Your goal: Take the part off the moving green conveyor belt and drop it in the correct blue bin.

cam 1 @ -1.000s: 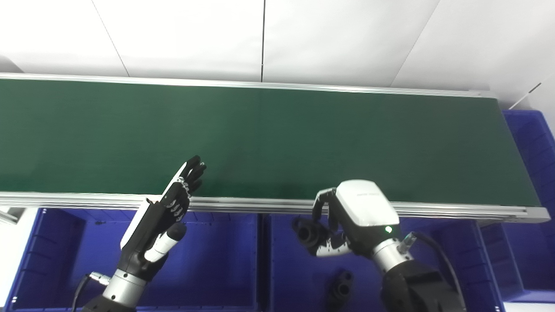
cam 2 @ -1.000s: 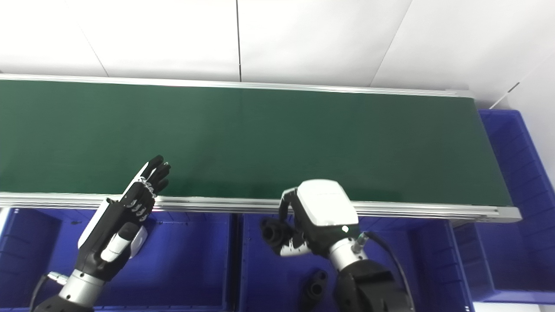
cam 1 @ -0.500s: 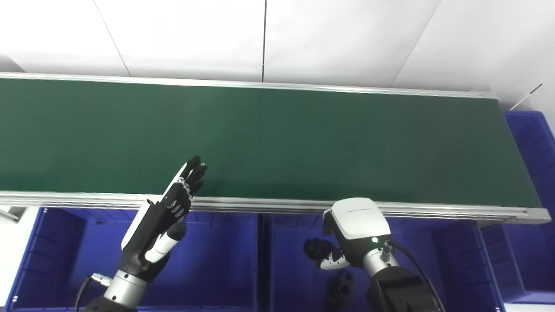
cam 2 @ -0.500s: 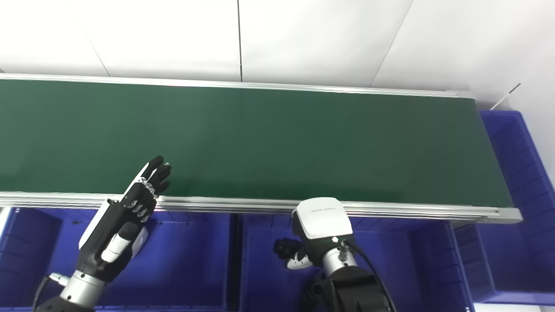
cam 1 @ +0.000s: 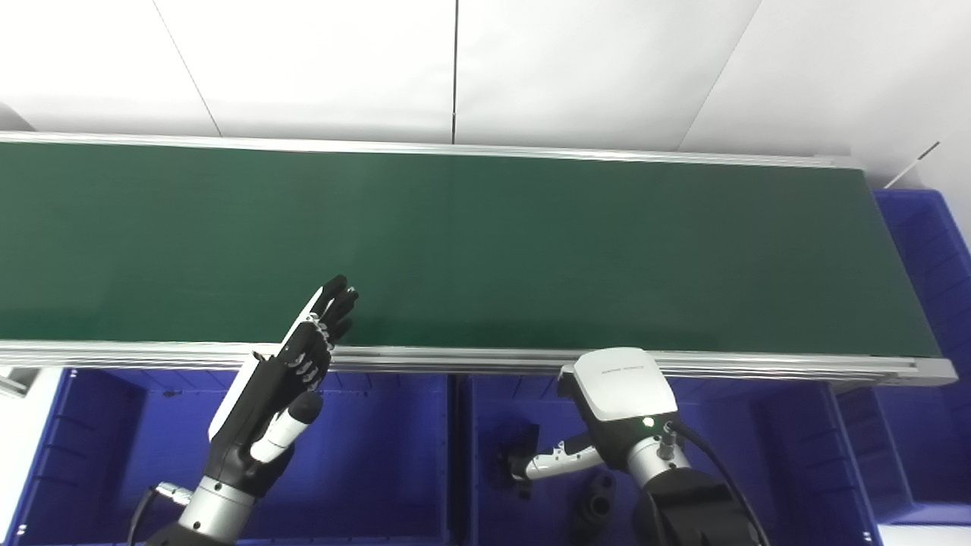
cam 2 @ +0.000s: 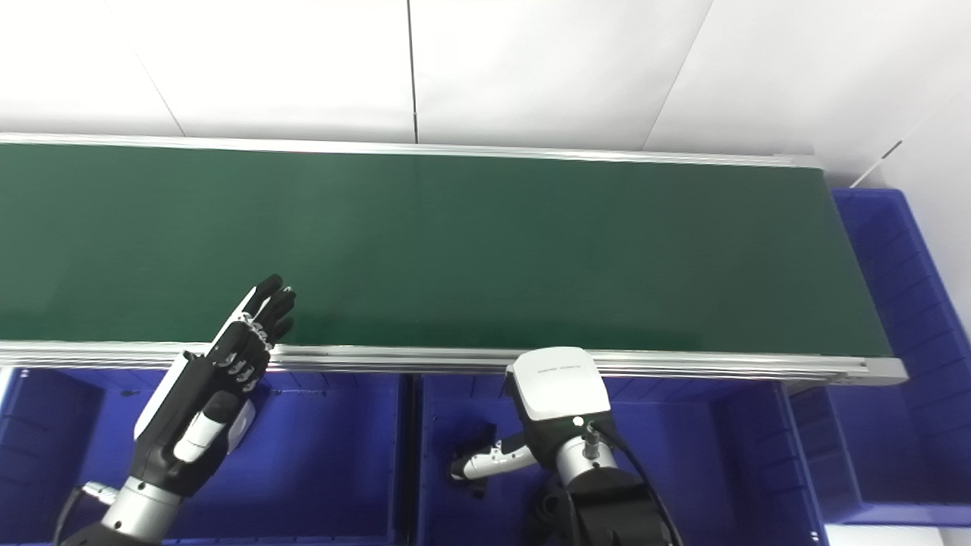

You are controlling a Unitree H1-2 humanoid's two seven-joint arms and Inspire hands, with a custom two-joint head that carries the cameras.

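Observation:
The green conveyor belt [cam 1: 485, 243] carries no part in view. My right hand [cam 1: 618, 402] hangs low inside the middle blue bin [cam 1: 758, 470], its thumb stretched out to the left and the hand open. A black part [cam 1: 517, 456] is just off the thumb tip, inside that bin and free of the hand; it also shows in the right eye view [cam 2: 472, 449]. A second black part [cam 1: 599, 497] lies on the bin floor beside my right wrist. My left hand [cam 1: 281, 379] is open with fingers straight, raised at the belt's near rail, holding nothing.
The left blue bin [cam 1: 379, 470] lies under my left hand. Another blue bin [cam 1: 929, 250] stands past the belt's right end. The belt's aluminium near rail [cam 1: 470, 358] runs between the belt and the bins. A white wall is behind.
My right hand came back from the belt edge and sank into the middle bin with the black part, then opened; the part is out of its grasp. The left hand stayed put.

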